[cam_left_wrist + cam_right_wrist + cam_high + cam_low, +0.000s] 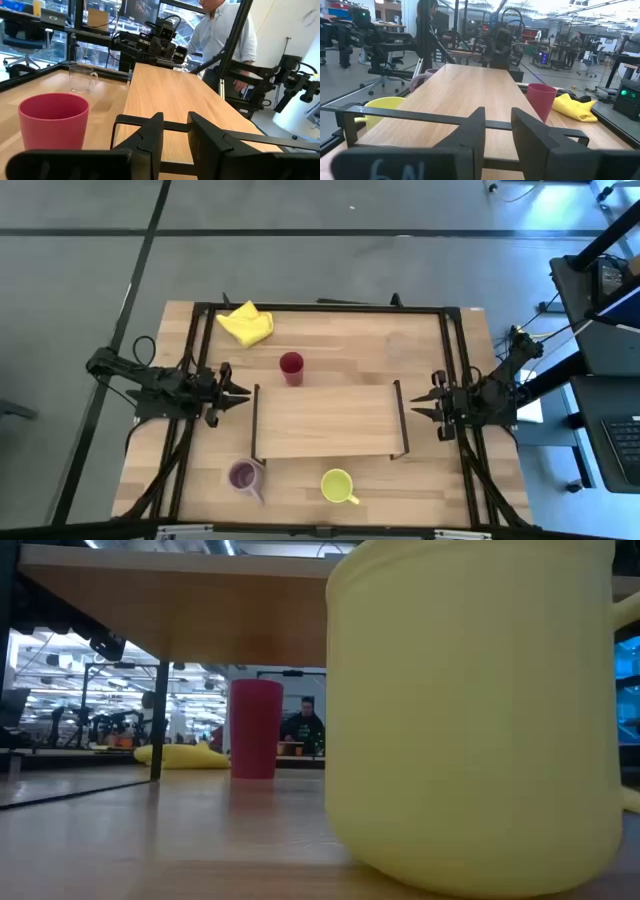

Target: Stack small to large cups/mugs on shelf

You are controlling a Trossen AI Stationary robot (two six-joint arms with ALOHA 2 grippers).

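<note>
Shelf (328,420) between both grippers, bare.
Left gripper (243,393) at 9 o'clock, right gripper (418,403) at 3 o'clock; both narrowly parted, holding nothing.

left arm (150,385): all matte black, chunky joints, looped black cable | right arm (490,395): same black build | fingers (150,135): flat, blocky

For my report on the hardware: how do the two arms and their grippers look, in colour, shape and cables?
Both arms are black, built of jointed segments. The left gripper and the right gripper each end in two pointed dark fingers. In the wrist views the fingers look like flat, angular black blocks. A black cable loops beside the left arm; thin cables run from the right arm.
</note>
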